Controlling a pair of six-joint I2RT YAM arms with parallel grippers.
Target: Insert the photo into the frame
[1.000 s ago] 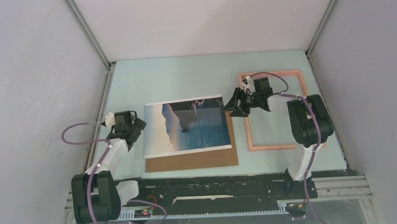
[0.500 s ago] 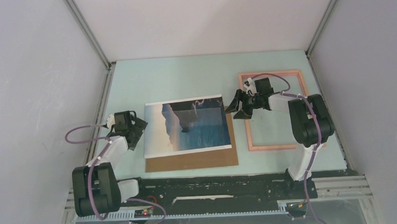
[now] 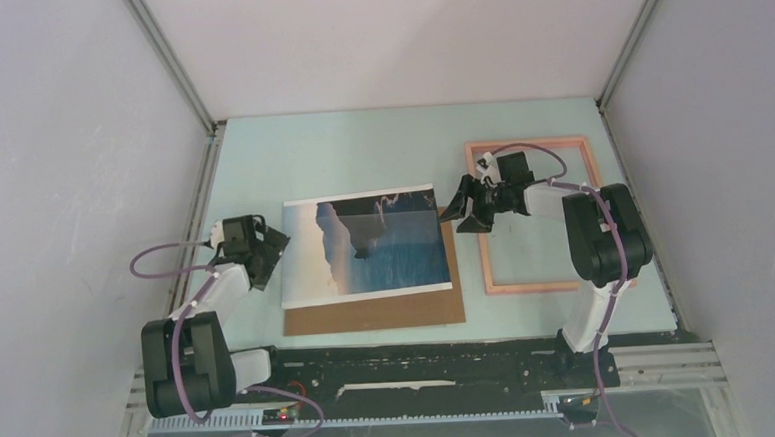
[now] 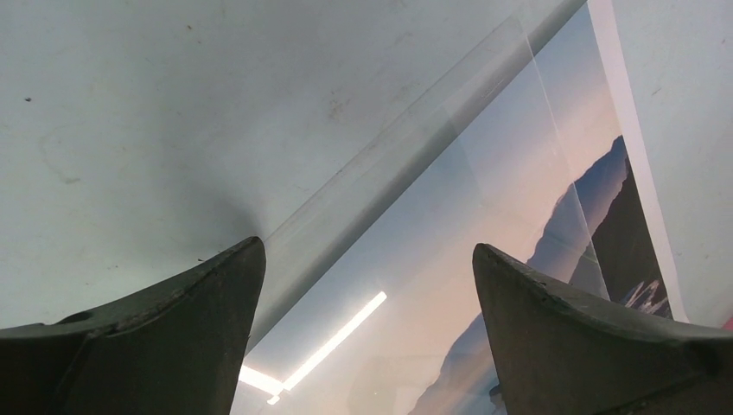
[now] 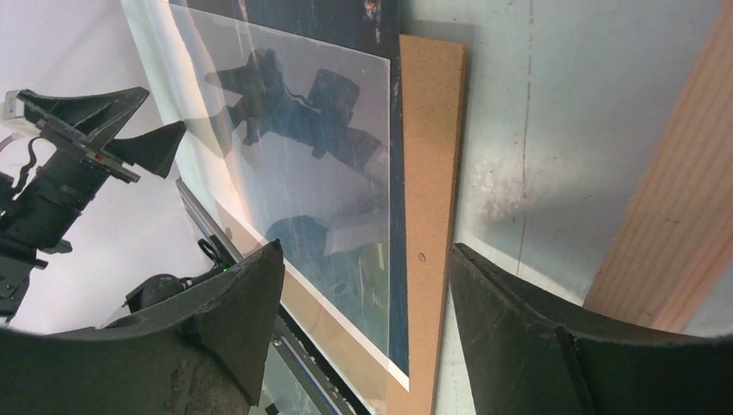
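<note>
Two arms stand at the near edge of the pale table [image 3: 360,145], one on each side. At the far left, the left gripper [image 3: 268,251] sits low, just beside the left edge of the photo [image 3: 363,245]; its two fingers [image 4: 156,337] are spread wide with nothing between them; in the left wrist view bare table, the edge of one clear sheet [image 4: 406,156] and part of the photo under it show in the gap.

There is one photo, sea, cliff and sky face up; it lies flat in the middle of the table on top of one brown cardboard sheet [image 3: 373,311], which shows as a strip below it and along its right side. The single clear sheet [image 5: 320,156] lies over the print; how far it reaches I cannot tell.

Right of the photo, the right gripper [image 3: 460,210] hovers between the print's right edge and the left bar of the frame [image 3: 542,287], pointing towards the photo; its two fingers [image 5: 536,337] are parted wide and hold nothing; between them the right wrist view shows the cardboard's edge [image 5: 432,216] and table.

There is one frame, salmon-pink, flat on the table at the right, apart from the photo; the table shows through its middle; the right arm's wrist crosses over its upper left part.
</note>
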